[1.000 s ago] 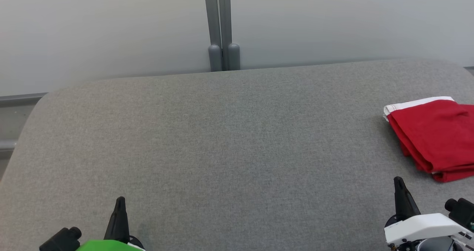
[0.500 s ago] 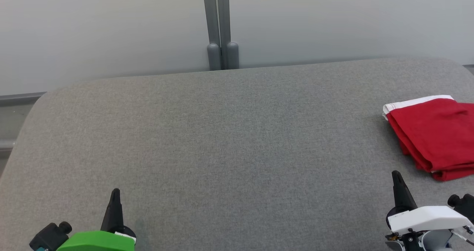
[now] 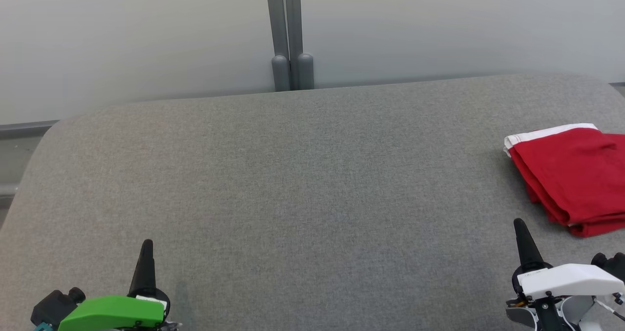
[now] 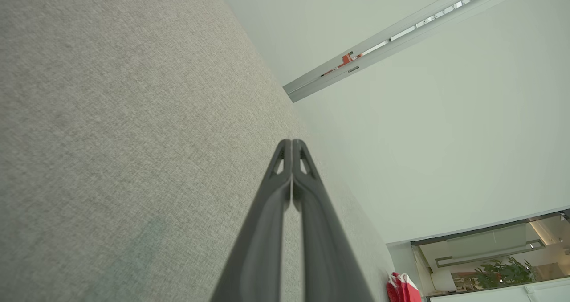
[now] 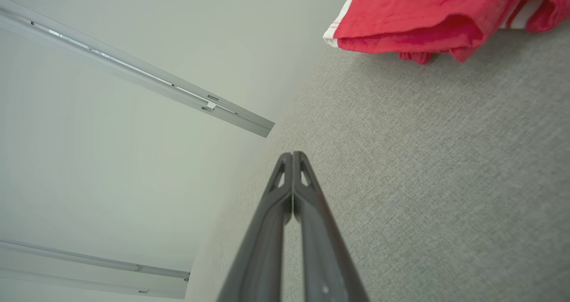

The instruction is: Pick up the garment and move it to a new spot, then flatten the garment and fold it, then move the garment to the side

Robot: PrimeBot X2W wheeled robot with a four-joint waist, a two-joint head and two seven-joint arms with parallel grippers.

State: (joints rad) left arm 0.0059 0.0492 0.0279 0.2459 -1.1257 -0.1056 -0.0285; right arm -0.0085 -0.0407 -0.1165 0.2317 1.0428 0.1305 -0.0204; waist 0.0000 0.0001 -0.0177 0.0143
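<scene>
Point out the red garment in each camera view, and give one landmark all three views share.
Head view: red garment at the right edge, beyond the right pincer.
Left wrist view: the garment, small, at the bottom edge, right of centre.
Right wrist view: the garment across the top right.
Shared landmark: the grey fabric surface it lies on.

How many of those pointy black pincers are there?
2: the left pincer at the head view's lower left, the right pincer at its lower right, both shut.

Garment [image 3: 571,175] lies on surface [image 3: 293,184], seemingly far right.
</scene>
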